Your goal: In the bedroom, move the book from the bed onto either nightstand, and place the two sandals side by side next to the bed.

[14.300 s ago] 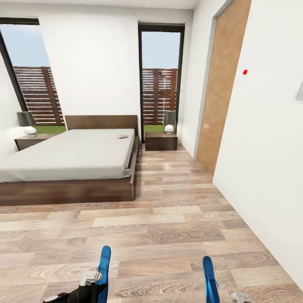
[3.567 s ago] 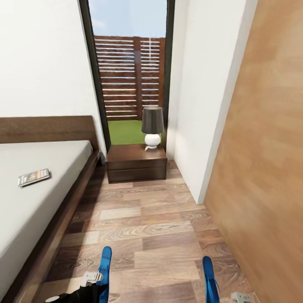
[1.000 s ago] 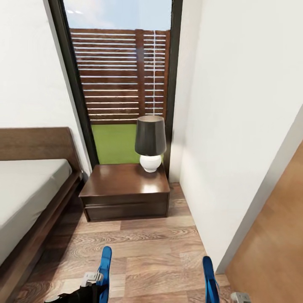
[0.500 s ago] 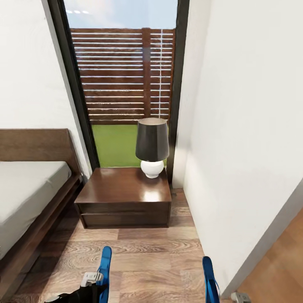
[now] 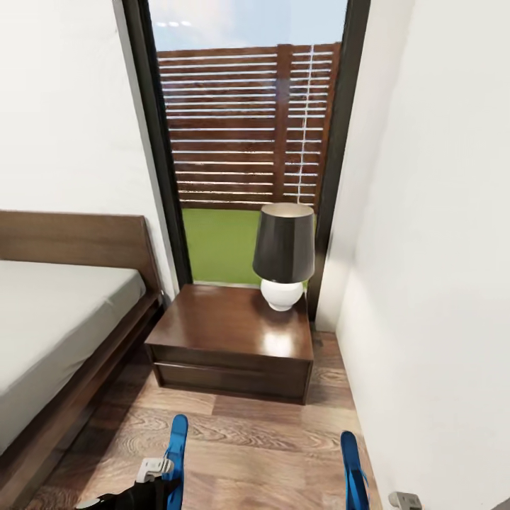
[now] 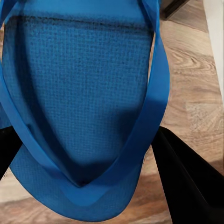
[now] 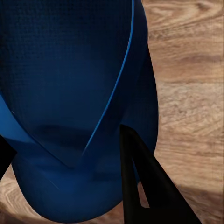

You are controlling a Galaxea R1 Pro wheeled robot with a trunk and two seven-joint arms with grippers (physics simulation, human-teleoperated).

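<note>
Straight ahead in the head view stands the small dark-brown wooden nightstand (image 5: 234, 346), its flat top bare but for a lamp with a dark grey shade and round white base (image 5: 284, 255) at its back right corner. Just to its left lies the low platform bed with dark brown frame and light grey mattress (image 5: 53, 319), headboard against the white wall. Behind the nightstand a tall dark-framed window (image 5: 248, 156) shows a slatted brown fence and grass.

Each hand is closed on one bright blue flat sandal (both seen edge-on at the bottom of the head view). The left hand (image 6: 88, 186) grips the left sandal (image 6: 84, 102) between its black fingers (image 6: 186, 182); the right hand (image 7: 70, 182) grips the right sandal (image 7: 70, 93), above the light wood-plank floor (image 5: 269, 439).
</note>
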